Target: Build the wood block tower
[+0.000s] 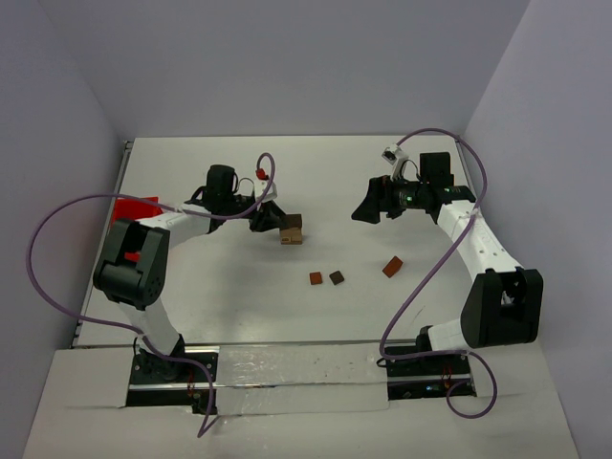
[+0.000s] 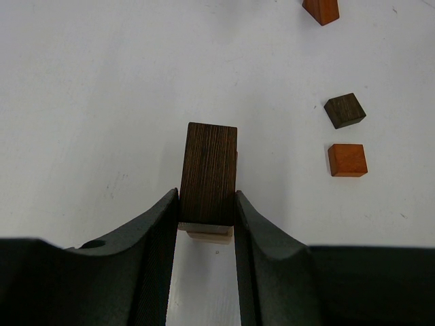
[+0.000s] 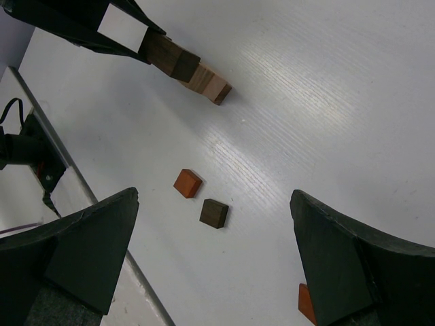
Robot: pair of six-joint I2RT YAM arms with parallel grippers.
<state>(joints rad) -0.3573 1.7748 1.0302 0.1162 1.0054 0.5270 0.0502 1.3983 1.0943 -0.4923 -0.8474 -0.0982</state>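
Wood block tower (image 1: 291, 230) stands mid-frame in the top view, left gripper (image 2: 207, 204) clamped on its topmost dark brown block (image 2: 209, 170), right gripper (image 1: 367, 208) spread wide to its right, reddish cube (image 1: 316, 278), dark cube (image 1: 337, 277) and reddish block (image 1: 392, 267) loose lower right.

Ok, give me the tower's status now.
Done: a light tan wooden base stands. In hand: the left pincer clamps a dark brown wooden block on it. Left: two reddish-brown wooden blocks and one dark brown cube lie loose; the right pincer is open, empty.
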